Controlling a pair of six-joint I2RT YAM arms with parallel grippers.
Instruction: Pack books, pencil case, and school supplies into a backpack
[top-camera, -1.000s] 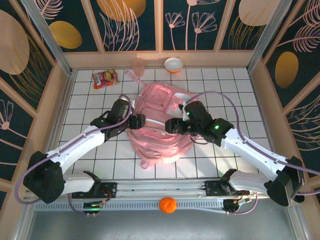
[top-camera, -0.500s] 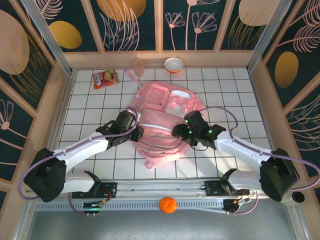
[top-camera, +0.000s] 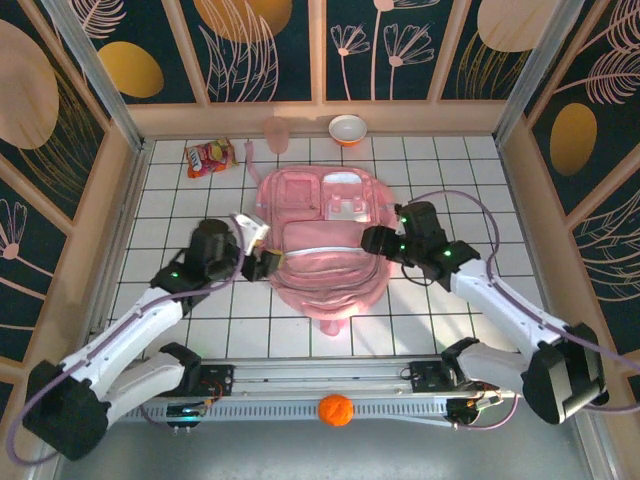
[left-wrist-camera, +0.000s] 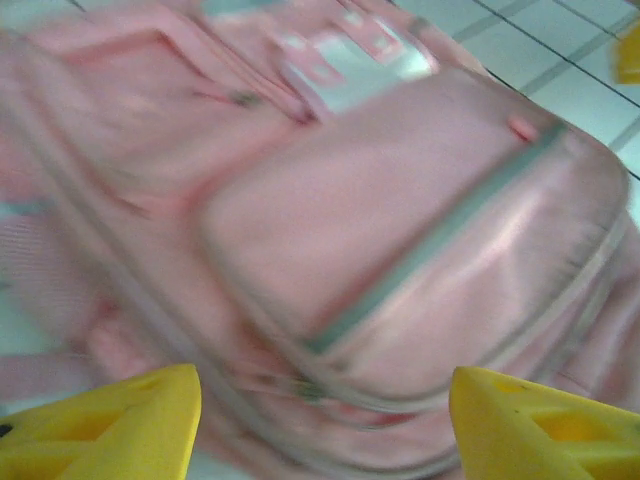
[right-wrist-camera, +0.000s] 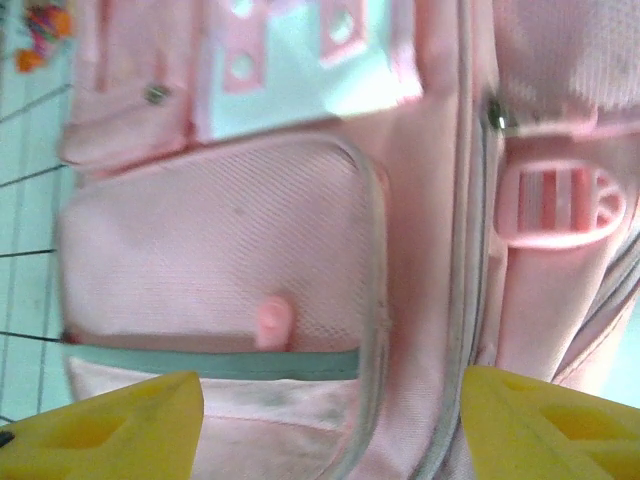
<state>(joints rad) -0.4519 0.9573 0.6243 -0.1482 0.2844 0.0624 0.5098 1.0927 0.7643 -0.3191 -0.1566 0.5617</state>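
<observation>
White gridded tabletop (top-camera: 180, 210), boxed in by dark patterned walls, is carrying everything. Left gripper (top-camera: 268, 263) is standing spread, its yellow fingers (left-wrist-camera: 110, 425) wide apart with nothing between them. Right gripper (top-camera: 368, 240) is doing likewise, its yellow fingers (right-wrist-camera: 110, 425) parted and gripping nothing.

Both are sitting at the flanks of the large soft pink backpack (top-camera: 320, 240), the left at its left edge and the right just beside its right edge. A second ago they were crowding in over a bunched-up bag. Since then the arms have been drawing outward, and the backpack has been settling flat, front pockets facing up.

Its zips are looking closed and its contents are hidden, so I am judging the bag as being laid out rather than loaded. How much is packed I cannot tell.

Beyond the bag, a red-orange snack packet (top-camera: 208, 157), a pink cup (top-camera: 275, 132) and a white-and-orange bowl (top-camera: 347, 128) are sitting near the far wall.
</observation>
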